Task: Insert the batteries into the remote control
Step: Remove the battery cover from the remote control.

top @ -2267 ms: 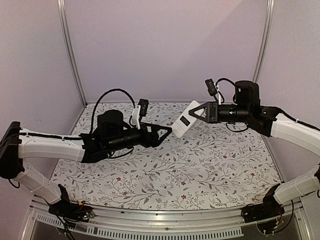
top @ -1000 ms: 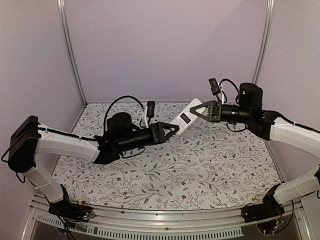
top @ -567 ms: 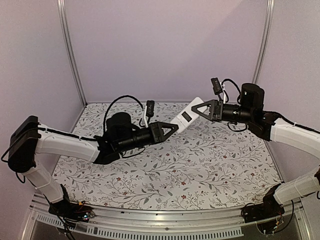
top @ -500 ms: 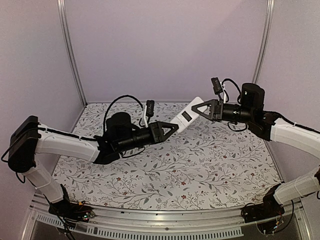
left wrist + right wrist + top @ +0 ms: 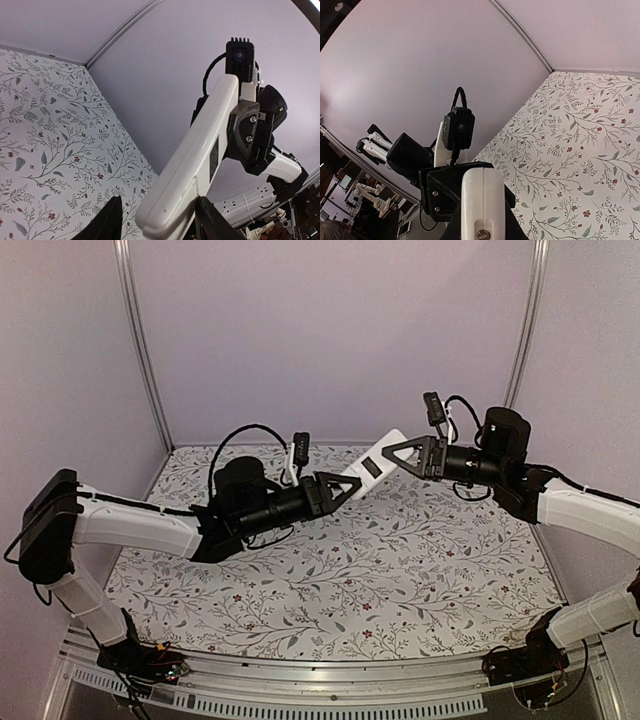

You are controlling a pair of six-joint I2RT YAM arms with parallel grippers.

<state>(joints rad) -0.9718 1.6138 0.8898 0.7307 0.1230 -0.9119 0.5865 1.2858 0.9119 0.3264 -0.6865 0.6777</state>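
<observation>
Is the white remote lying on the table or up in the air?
Up in the air. The long white plastic remote hangs tilted above the flowery tablecloth, its ends between both arms' jaws.

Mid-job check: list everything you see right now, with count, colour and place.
remote control: one, white back showing, in the air mid-scene, between both pincers
batteries: none in view
tablecloth: one, white with grey leaves and red flowers, spread beneath everything
posts: two, silver, back corners
walls: lilac, behind and at both sides
left pincer: one, black, open around one end of the remote control
right pincer: one, black, shut on the other end
</observation>
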